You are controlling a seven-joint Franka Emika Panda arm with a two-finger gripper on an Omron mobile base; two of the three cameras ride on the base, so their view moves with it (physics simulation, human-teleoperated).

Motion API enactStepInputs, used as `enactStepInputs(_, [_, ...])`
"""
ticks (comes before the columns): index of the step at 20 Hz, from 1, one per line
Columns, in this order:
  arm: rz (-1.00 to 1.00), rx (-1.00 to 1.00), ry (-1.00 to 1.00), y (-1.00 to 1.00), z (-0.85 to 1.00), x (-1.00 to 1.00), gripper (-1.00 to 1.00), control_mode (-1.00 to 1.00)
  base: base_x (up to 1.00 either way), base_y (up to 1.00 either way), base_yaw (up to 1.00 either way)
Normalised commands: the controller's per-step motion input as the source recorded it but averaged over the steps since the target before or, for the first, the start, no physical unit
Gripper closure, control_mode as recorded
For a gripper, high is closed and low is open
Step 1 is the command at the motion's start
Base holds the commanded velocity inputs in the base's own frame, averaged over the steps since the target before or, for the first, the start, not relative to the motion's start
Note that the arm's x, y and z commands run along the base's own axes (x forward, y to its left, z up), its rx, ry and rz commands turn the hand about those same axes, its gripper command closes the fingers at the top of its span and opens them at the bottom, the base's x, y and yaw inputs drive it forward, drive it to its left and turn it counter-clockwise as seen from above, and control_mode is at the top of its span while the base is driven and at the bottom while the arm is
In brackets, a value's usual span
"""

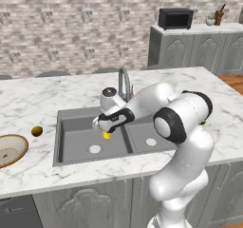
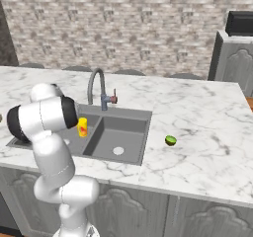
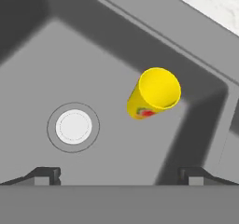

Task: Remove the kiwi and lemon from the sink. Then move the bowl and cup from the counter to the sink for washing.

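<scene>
- One arm does the work here, and its gripper [image 3: 119, 176] hangs over the left basin of the sink [image 1: 71, 122] with the jaws spread as wide as they go and nothing between them.
- The cup [image 3: 154, 93] is already in that basin, beyond the fingertips and a little toward the right-hand finger, well clear of both; it is not held.
- Its long axis seems to run nearly along the gripper's line of sight, so the open yellow mouth faces the hand, though from above it is hard to say whether it stands fully upright.
- The basin's round drain [image 3: 73, 127] lies off toward the left-hand finger.
- The bowl [image 1: 10, 149] sits on the counter [image 1: 38, 99] far from the jaws, past the sink's left edge, so judging by this it is not the next thing to fetch.
- The cup carries a red and green mark low on its side; no lettering can be read.
</scene>
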Motion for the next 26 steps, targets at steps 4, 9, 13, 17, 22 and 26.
enactStepInputs(4, [-0.14, 0.13, 0.04, 0.04, 0.23, -0.30, -1.00, -1.00, 0.00, 0.00, 0.00])
enactStepInputs(9, [-0.12, 0.07, 0.01, 0.14, 0.23, -0.28, -1.00, -1.00, 0.00, 0.00, 0.00])
enactStepInputs(13, [-0.08, 0.07, 0.04, 0.15, 0.24, -0.25, -1.00, -1.00, 0.00, 0.00, 0.00])
enactStepInputs(17, [-0.05, 0.06, 0.04, 0.14, 0.25, -0.25, -1.00, -1.00, 0.00, 0.00, 0.00])
enactStepInputs(22, [-0.03, 0.04, 0.04, 0.17, 0.27, -0.25, -1.00, -1.00, 0.00, 0.00, 0.00])
enactStepInputs(26, [-0.01, 0.05, 0.10, 0.14, 0.22, -0.25, -1.00, -1.00, 0.00, 0.00, 0.00])
